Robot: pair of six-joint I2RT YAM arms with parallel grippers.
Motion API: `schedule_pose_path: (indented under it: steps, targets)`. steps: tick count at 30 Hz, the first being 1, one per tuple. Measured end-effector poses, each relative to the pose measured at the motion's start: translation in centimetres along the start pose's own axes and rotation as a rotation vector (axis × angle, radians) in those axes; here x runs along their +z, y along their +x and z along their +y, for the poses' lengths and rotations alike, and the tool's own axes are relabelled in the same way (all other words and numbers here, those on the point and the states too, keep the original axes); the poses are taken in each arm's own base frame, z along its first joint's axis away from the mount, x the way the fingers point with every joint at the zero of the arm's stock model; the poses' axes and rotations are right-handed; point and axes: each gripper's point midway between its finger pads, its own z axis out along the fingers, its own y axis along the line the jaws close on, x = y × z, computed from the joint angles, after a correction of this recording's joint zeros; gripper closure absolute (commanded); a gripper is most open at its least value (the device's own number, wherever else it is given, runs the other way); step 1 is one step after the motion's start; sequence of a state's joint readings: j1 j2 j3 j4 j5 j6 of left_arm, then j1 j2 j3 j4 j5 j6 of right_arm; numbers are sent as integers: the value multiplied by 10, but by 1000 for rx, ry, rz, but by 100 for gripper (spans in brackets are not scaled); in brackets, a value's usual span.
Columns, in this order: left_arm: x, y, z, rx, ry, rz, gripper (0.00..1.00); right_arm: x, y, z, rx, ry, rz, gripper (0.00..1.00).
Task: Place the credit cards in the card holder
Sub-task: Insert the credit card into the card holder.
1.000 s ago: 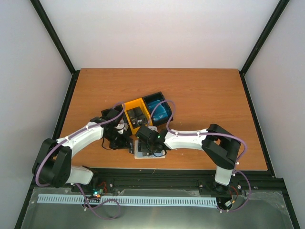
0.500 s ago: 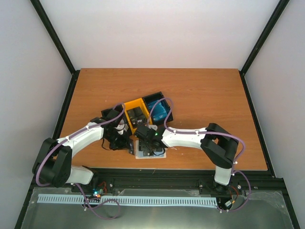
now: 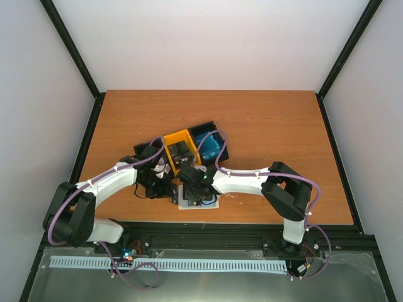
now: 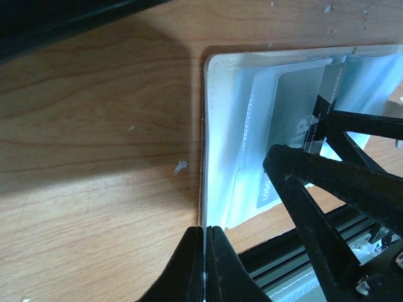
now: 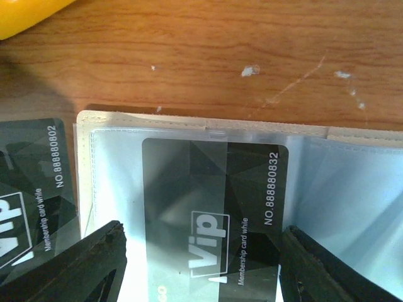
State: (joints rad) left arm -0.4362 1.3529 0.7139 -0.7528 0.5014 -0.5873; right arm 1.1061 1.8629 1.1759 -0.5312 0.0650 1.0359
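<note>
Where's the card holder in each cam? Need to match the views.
Top external: card holder by the table's near edge, centre-left.
Left wrist: card holder fills the right half, lying open.
Right wrist: card holder spans the lower frame.
Shared landmark: dark card in its clear pocket, also in left wrist; partly hidden from above.

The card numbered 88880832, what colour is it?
The card is black with grey facets and white lettering; best seen in the right wrist view.

A black VIP card (image 5: 214,207) lies partly inside the card holder (image 5: 352,189); a second black card (image 5: 31,182) sits at nine o'clock.
</note>
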Motion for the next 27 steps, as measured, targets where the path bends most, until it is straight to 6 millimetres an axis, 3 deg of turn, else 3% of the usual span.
schedule_pose_path:
  steps: [17, 27]
  targets:
    - [3, 4, 2, -5, 6, 13, 99, 0, 0, 22, 21, -153, 14, 34]
    - [2, 4, 7, -6, -20, 1, 100, -1, -1, 21, 39, -144, 6, 35]
